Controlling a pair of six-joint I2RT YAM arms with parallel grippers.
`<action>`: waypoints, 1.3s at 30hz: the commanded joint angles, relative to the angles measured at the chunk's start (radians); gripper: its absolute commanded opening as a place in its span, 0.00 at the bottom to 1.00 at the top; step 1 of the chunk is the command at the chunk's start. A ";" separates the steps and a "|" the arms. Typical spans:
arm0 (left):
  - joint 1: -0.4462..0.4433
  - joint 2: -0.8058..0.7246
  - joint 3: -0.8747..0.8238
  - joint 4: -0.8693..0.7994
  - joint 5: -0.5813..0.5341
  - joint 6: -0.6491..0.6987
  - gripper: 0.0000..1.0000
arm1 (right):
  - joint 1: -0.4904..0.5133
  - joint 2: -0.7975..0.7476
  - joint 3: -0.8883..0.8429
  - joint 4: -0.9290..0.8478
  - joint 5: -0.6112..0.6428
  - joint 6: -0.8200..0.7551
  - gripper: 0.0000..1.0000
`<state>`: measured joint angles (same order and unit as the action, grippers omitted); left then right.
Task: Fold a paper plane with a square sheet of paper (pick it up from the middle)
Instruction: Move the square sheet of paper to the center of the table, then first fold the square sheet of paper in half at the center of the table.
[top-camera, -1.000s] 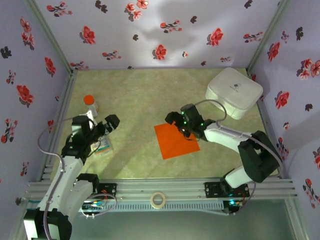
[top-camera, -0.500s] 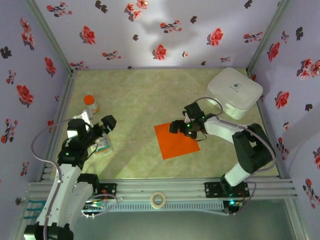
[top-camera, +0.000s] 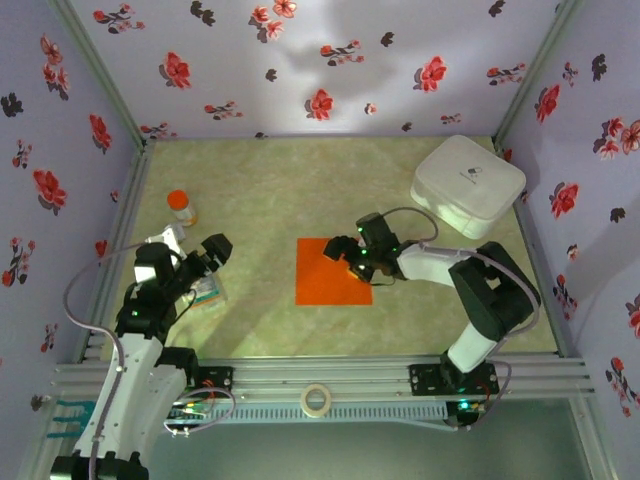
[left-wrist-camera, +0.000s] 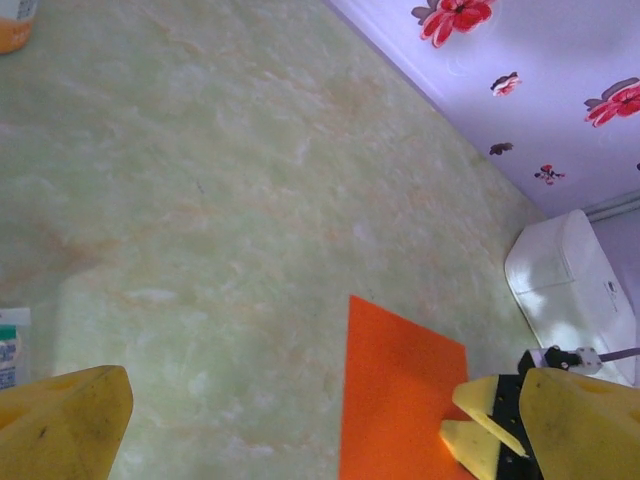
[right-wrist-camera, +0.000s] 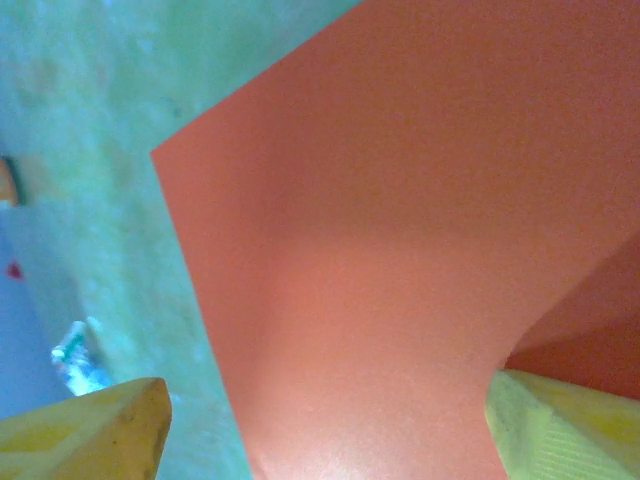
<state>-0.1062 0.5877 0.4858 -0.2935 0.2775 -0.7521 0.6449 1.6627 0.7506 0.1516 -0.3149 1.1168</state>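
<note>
Paper (top-camera: 325, 278): flat orange square on table (top-camera: 270, 190), just below centre of the overhead frame; no crease seen; folding not yet begun, by my reading.

Case (top-camera: 467, 185): white, upper right of the frame, well apart from paper; no hazard judged.

Right gripper (top-camera: 343, 260): over the paper's upper right part, jaws wide, nothing held; in the wrist view its yellow fingers (right-wrist-camera: 90, 430) sit at the two lower corners with paper spanning between them; darker ridge beside the lower-right one, buckle or shadow, cannot tell.

Left gripper (top-camera: 197, 250): left of the frame, well apart from paper, jaws wide, empty.

Packet (top-camera: 208, 290): just below the left gripper.

Bottle (top-camera: 181, 207): orange cap, upper left, near the left gripper.

Risks, as judged:
- grip looks set toward the upper right rather than the middle; sheet would hang lopsided once lifted;
- closing wide jaws on a flat sheet may skid the pads across it; paper slides instead of bunching, nothing caught;
- if it does bunch, a stray crumple could spoil the centre crease;
- nothing pins the sheet, left gripper being far off; any push could rotate it;
- left arm reaching in could knock packet or bottle.
</note>
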 joint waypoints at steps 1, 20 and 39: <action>0.009 0.024 -0.026 0.068 0.061 -0.085 0.99 | 0.091 0.093 -0.081 0.198 0.105 0.356 0.84; -0.096 0.190 0.047 0.007 0.132 -0.090 0.65 | 0.206 -0.139 0.033 -0.053 0.327 0.182 0.80; -0.595 0.936 0.577 -0.310 -0.265 0.056 0.65 | 0.131 -0.567 0.037 -0.471 0.587 -0.352 1.00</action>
<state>-0.6834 1.4746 1.0019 -0.5091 0.0849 -0.7212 0.7982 1.1156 0.7643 -0.2661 0.2947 0.8528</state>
